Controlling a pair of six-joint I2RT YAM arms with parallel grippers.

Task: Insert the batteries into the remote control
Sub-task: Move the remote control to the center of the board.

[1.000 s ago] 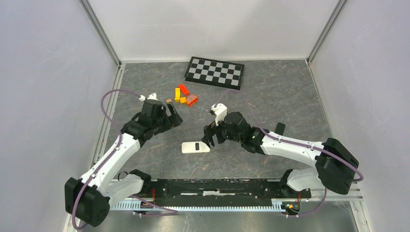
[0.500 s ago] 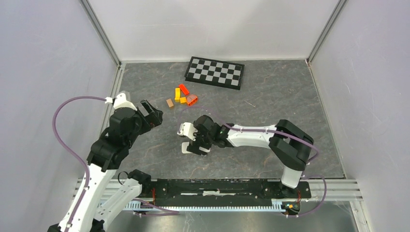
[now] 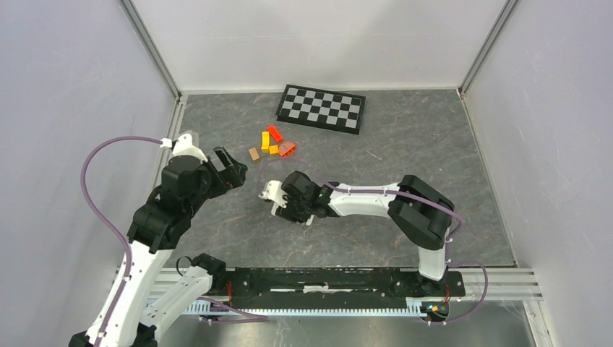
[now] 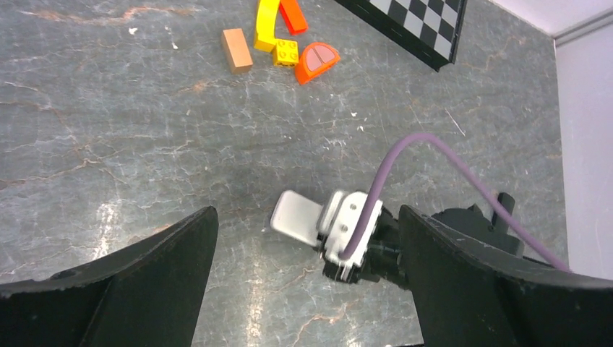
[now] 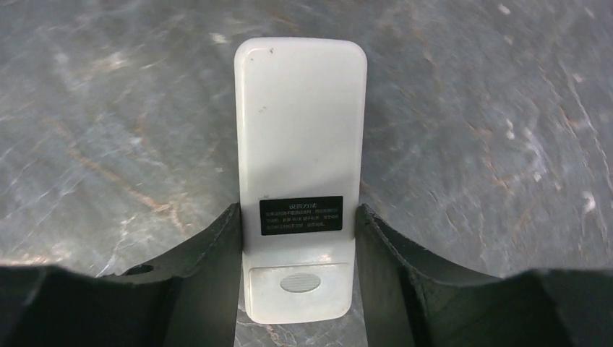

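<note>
The white remote control [image 5: 300, 144] lies back side up, showing a black label and a battery cover. My right gripper [image 5: 297, 213] is shut on its lower end, a finger pressed on each long side. In the top view the right gripper [image 3: 288, 208] covers the remote at mid-table. In the left wrist view the remote's free end [image 4: 296, 215] sticks out left of the right wrist. My left gripper [image 3: 233, 168] is open and empty, raised to the left of the remote, and its jaws [image 4: 305, 217] stand wide apart. No batteries are in view.
Orange, yellow and red blocks [image 3: 275, 143] and a tan block [image 3: 254, 153] lie behind the remote. A checkerboard [image 3: 320, 108] lies at the back. Grey walls stand on three sides. The right arm [image 3: 376, 196] stretches across mid-table.
My right gripper came down onto the remote and closed on it. My left arm drew back and up to the left, leaving the tan block on the table.
</note>
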